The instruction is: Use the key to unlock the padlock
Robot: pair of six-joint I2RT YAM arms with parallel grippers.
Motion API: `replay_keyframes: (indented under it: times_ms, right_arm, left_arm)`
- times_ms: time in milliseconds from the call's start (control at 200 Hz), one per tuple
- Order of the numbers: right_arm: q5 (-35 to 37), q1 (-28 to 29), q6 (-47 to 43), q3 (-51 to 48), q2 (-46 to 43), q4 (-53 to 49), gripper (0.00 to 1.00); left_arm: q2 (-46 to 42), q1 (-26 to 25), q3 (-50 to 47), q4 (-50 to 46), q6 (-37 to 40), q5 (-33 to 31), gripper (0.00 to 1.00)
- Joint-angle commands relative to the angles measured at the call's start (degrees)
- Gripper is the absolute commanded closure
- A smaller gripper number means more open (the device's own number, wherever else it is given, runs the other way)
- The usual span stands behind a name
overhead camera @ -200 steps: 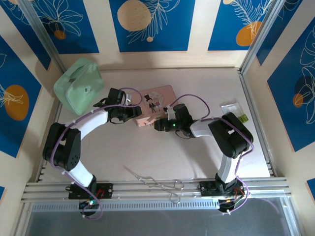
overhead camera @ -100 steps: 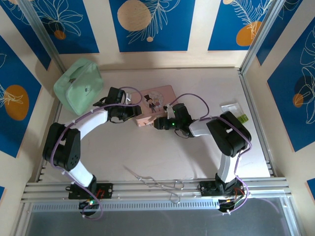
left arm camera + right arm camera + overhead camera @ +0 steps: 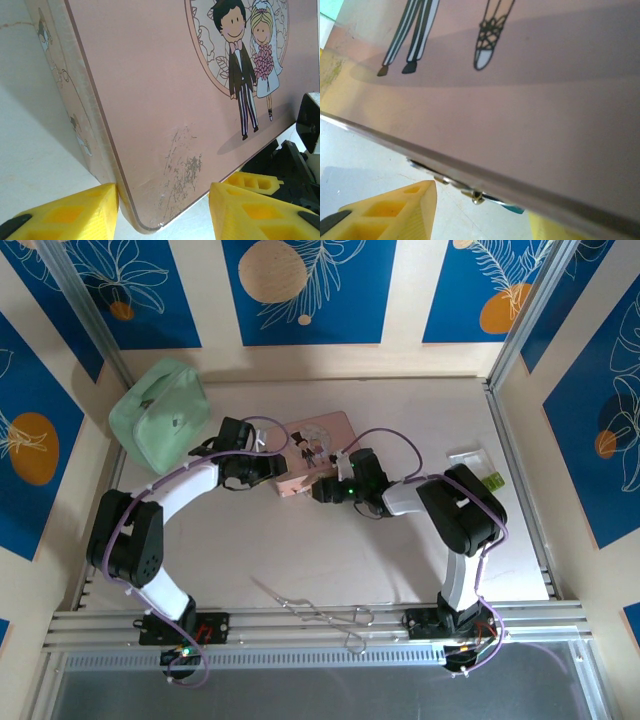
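1. You find the padlock (image 3: pixel 512 207) in the right wrist view as a sliver of blue with a bit of silver metal beside it. It is tucked under the near edge of the pink box (image 3: pixel 318 445), low against the desk (image 3: pixel 300 550).
2. Your right end effector (image 3: pixel 482 212) is the nearer one. It sits just off that near edge, released, with its yellow fingers (image 3: pixel 395 210) spread and nothing between them.
3. From it, the padlock lies straight ahead and slightly toward the right-hand finger, just beyond the fingertips.
4. The metal bits run along the box edge, so the padlock's long axis probably follows that edge and lies across your line of approach. Too little of it shows to be sure.
5. Your left end effector (image 3: pixel 164 192) straddles the box's near left corner, with one finger against the side wall. You cannot tell whether it actually clamps the box or only brackets it.
6. You cannot pick out the key in these views, and neither end effector visibly carries it.
7. The overhanging lid edge is your main obstacle, so the reach probably has to come in low along the desk.
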Motion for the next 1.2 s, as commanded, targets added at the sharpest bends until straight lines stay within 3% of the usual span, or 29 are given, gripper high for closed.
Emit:
replay_keyframes:
  times_ms: [0,355,930,1196]
  right_arm:
    - [-1.41,0.84,-0.46,-1.05,0.38,-1.50,0.50]
    - [-0.62,1.54,0.35,-2.22,0.18,-1.25,0.61]
    - [0.47,1.63,2.44,-3.83,-0.21,-0.92,0.93]
    - [0.96,1.79,3.79,-7.57,-2.33,-0.44,0.99]
  left_arm:
    - [0.15,0.80,1.92,-1.25,1.03,-0.23,0.49]
    - [0.32,0.79,1.61,-0.99,1.13,-0.25,0.50]
    - [0.77,0.79,1.83,-0.47,0.85,-0.05,0.50]
    - [1.24,0.75,1.61,0.03,0.78,-0.05,0.50]
